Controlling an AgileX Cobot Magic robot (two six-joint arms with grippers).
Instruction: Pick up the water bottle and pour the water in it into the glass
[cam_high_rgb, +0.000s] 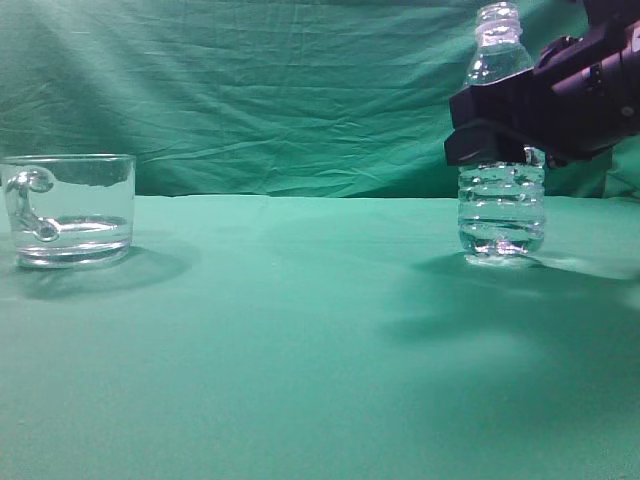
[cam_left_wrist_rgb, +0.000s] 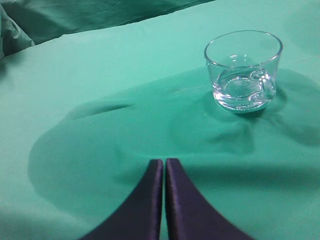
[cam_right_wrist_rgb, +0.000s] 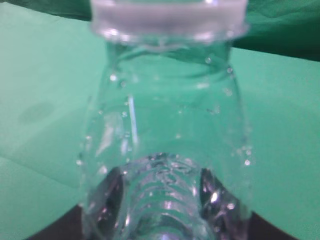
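Observation:
The water bottle (cam_high_rgb: 502, 215) stands upright on the green cloth at the right, uncapped, with only drops of water (cam_high_rgb: 500, 235) left inside. My right gripper (cam_high_rgb: 495, 140) is around the bottle's middle, with a finger pressed against each side of the ribbed body in the right wrist view (cam_right_wrist_rgb: 160, 192). The bottle (cam_right_wrist_rgb: 165, 125) fills that view. The glass (cam_high_rgb: 70, 210) stands at the far left with its handle towards the camera. It also shows in the left wrist view (cam_left_wrist_rgb: 243, 70). My left gripper (cam_left_wrist_rgb: 164, 162) is shut and empty, hovering over the cloth short of the glass.
The table is covered by a green cloth (cam_high_rgb: 300, 350), and a green backdrop (cam_high_rgb: 280, 90) hangs behind it. A wide stretch of cloth separates the glass from the bottle.

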